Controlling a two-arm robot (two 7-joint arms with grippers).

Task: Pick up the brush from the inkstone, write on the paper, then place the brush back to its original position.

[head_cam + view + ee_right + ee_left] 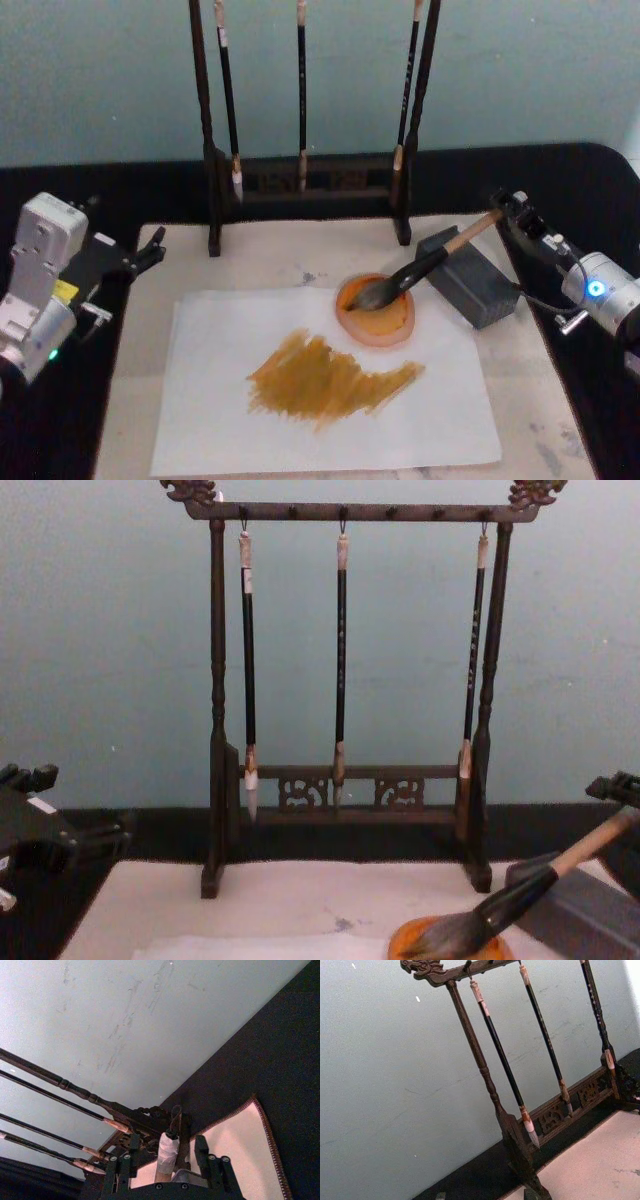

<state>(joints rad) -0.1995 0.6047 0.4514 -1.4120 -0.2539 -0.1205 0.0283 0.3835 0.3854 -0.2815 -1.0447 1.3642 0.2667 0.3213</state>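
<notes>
Fingers point(201, 1152), right gripper point(164, 1152), straddle brush point(430, 262) handle at mat point(130, 400) edge; left gripper point(150, 250) parked.

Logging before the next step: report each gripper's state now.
Left gripper: open, empty.
Right gripper: open, its fingers either side of the large tan-handled calligraphy brush, not clamping it.

The left gripper point(150, 250) is black, on a grey boxy wrist point(42, 262) with a yellow sticker point(65, 291) and a tiny green light point(52, 354). The right gripper point(512, 208) is black too, with small screws point(156, 1186), a thin cable point(540, 298) and a blue light point(596, 288).
</notes>
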